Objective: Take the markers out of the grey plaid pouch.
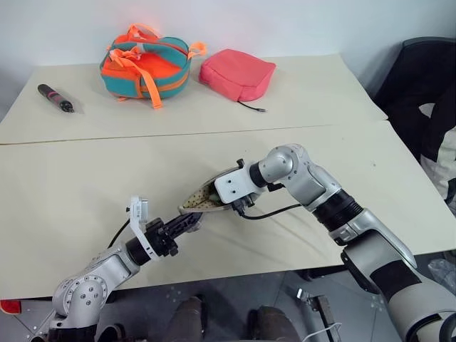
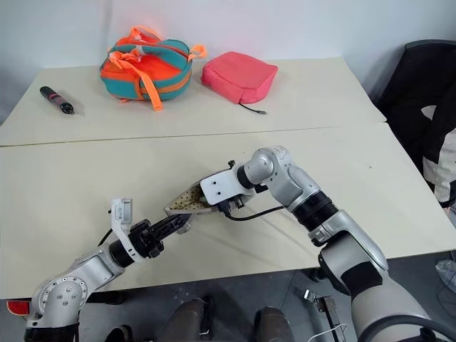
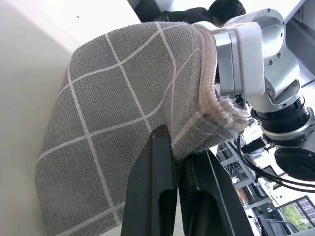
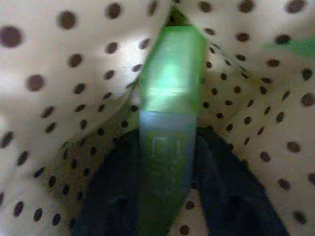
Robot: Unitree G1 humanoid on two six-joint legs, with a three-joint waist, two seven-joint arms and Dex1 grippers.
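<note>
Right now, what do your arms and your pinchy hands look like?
Both arms are shiny silver metal with rounded joints and black bands. The right arm is chunkier, with a white block at its wrist and a thin black cable looping beneath. The left arm has a small white bracket at its wrist and a black cable too. The left gripper has two long, flat black fingers; the right gripper has dark fingers as well.

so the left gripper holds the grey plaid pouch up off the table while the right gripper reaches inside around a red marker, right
Not quite: the marker between the right gripper fingers is light green, not red, as the right wrist view shows. The rest holds: the left gripper pinches the grey plaid pouch while the right reaches inside.
</note>
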